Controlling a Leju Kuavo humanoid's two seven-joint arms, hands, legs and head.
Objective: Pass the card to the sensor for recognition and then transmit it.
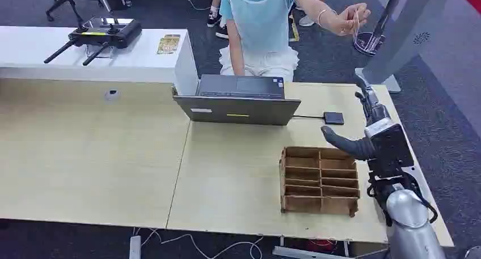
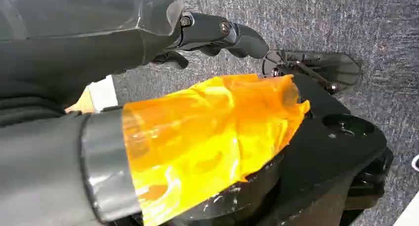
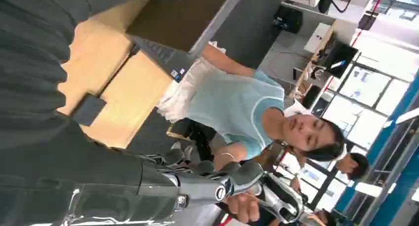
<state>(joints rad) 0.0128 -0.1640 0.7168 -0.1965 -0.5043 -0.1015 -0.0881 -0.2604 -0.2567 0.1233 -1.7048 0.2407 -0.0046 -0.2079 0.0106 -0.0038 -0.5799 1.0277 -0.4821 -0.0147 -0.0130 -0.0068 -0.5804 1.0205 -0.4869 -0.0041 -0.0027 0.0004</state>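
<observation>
Cardboard divider box (image 1: 320, 180) compartments bare; right hand (image 1: 371, 128) fingers spread, holding nothing; person (image 1: 258, 26) holds card (image 1: 356, 21).

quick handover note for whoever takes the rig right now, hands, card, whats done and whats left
Right hand: raised over the table's right end near the sensor, fingers apart, holding nothing.
Left hand: hanging by the robot's body above the carpet, holding nothing I can see.
Card: in the person's hand, held up beyond the table's far right corner.
Sensor: small dark pad right of the laptop, wired to it.
Divided cardboard tray: near the right hand, compartments look empty.
Done and left: whether the scan registered cannot be told, so neither can what is done and what is left.
</observation>
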